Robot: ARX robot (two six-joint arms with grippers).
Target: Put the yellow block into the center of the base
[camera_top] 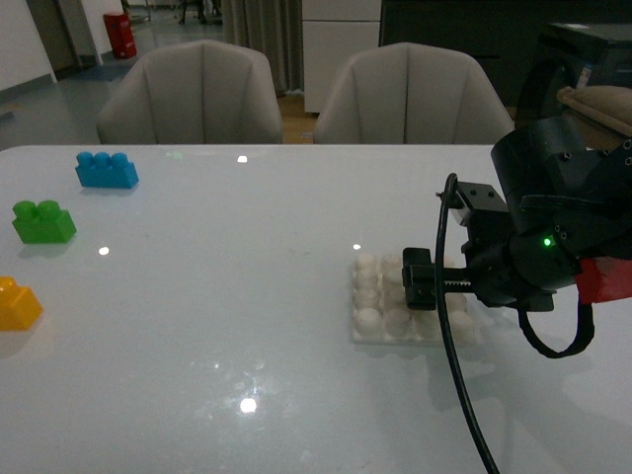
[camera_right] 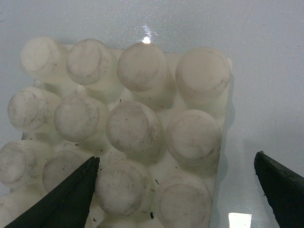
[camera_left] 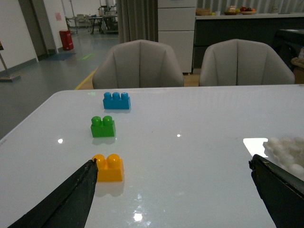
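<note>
Hovering over the base (camera_top: 367, 323), right gripper (camera_top: 419, 279) gapes; left gripper (camera_left: 172, 162) gapes near yellow block (camera_left: 108, 167).

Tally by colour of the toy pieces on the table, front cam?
Blue three-stud brick: 1
Green two-stud brick: 1
Yellow block: 1
White studded base: 1
Total: 4
A mostly hidden red shape is not counted.
</note>
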